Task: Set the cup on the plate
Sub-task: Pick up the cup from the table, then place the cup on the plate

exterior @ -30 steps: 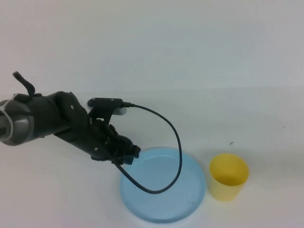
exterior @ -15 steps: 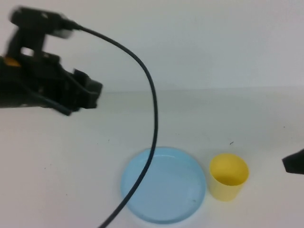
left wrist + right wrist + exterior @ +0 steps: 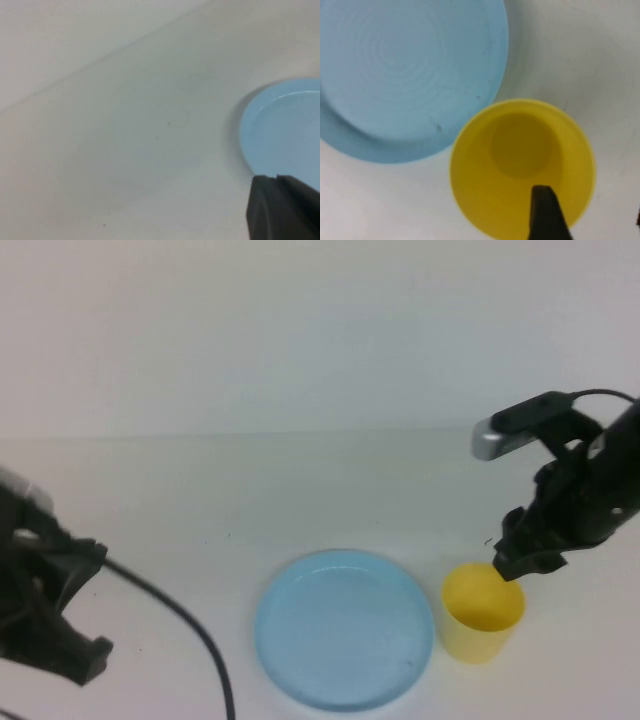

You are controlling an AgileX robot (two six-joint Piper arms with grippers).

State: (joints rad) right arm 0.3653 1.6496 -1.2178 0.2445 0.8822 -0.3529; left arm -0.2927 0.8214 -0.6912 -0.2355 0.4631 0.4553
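Observation:
The yellow cup (image 3: 482, 612) stands upright on the white table just right of the light blue plate (image 3: 343, 628), apart from it. My right gripper (image 3: 514, 565) hangs over the cup's far right rim. In the right wrist view the right gripper (image 3: 590, 202) is open. One finger (image 3: 545, 215) is over the cup's (image 3: 520, 165) inside and the other is outside at the frame edge. The plate (image 3: 405, 75) lies empty beside it. My left gripper (image 3: 80, 655) is at the near left, well away from the plate. Its fingertips (image 3: 280, 210) are together and hold nothing.
The white table (image 3: 320, 490) meets a pale wall at the back. A black cable (image 3: 190, 630) trails from the left arm toward the near edge, left of the plate. The plate's rim (image 3: 250, 150) shows in the left wrist view.
My left arm has pulled back from the plate to the near left. My right arm has come in from the right and now hangs over the cup.

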